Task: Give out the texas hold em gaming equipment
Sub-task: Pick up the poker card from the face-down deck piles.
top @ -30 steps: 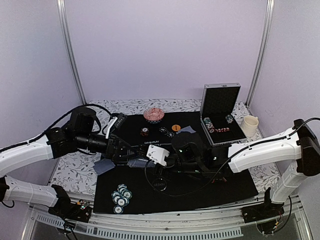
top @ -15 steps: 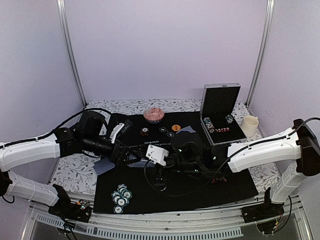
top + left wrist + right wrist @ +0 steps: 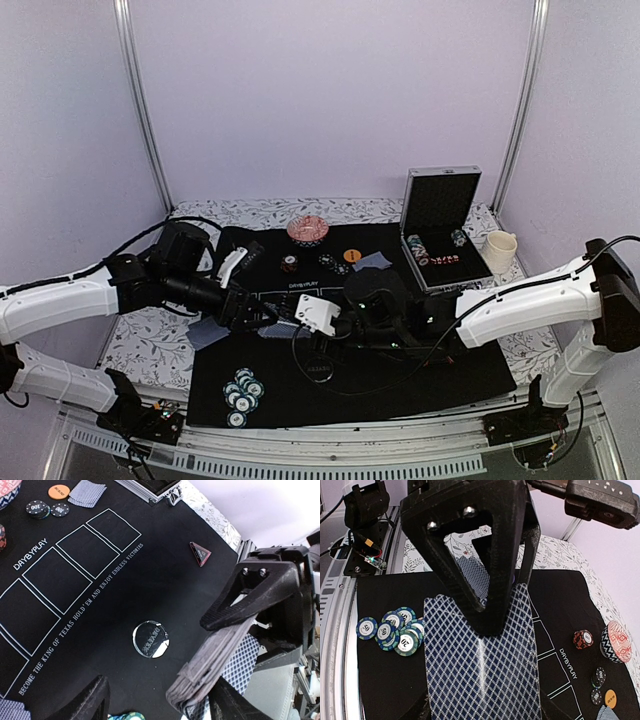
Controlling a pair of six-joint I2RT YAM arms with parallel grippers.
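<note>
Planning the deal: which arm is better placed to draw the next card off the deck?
Left. The open left gripper faces the deck; the right gripper is busy clamping it.

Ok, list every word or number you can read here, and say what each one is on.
"DAYBYPLAY": black mat, beside the white rectangles.
"BECOME THE KING OF TEXAS HOLD'EM AND ENJOY ENDLESS VICTORIES": same mat, below the rectangles.
"100": two black chips.
"50", "20": teal chips.
"DEALER", seen upside down: clear round button.
Orange button and case print: too blurred.
</note>
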